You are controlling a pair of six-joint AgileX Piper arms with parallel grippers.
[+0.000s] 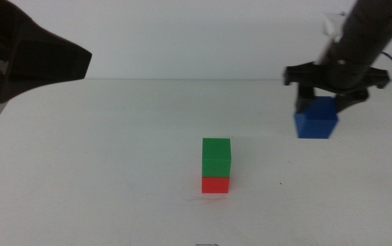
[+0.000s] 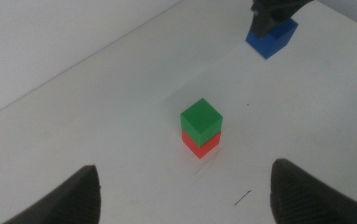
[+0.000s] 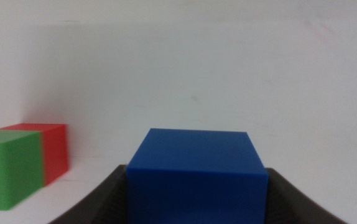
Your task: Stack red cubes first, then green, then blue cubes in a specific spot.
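Table: white top (image 1: 100, 178); far edge meets a pale wall.
Red cube: red cube (image 1: 215, 184) sits on the table around the middle, somewhat toward the near edge; also in left wrist view (image 2: 198, 147) and right wrist view (image 3: 53, 149).
Green cube: green cube (image 1: 216, 157) rests directly on top of the red cube, faces roughly flush, upright; top face clear in left wrist view (image 2: 201, 118); partly cut off in right wrist view (image 3: 7, 167).
Stack: two high, red below, green above.
Blue cube: blue cube (image 1: 316, 117) toward the far right part of the table, well apart from the stack; also in left wrist view (image 2: 272, 37). It is well off the table.
Right gripper: right gripper (image 1: 326, 102) holds the blue cube up above the table. Right wrist view shows the cube (image 3: 197, 174) filling the gap between the two dark jaws, jaws closed against its sides; gripper point (image 3: 197, 199).
Left gripper: left gripper (image 2: 185, 193) hangs above the table on the left side, away from the stack, jaws spread wide with nothing between them; its arm shows as a dark mass at the far left corner in the middle view.
Mark: small dark scratch (image 2: 243, 198) on the table near the stack.
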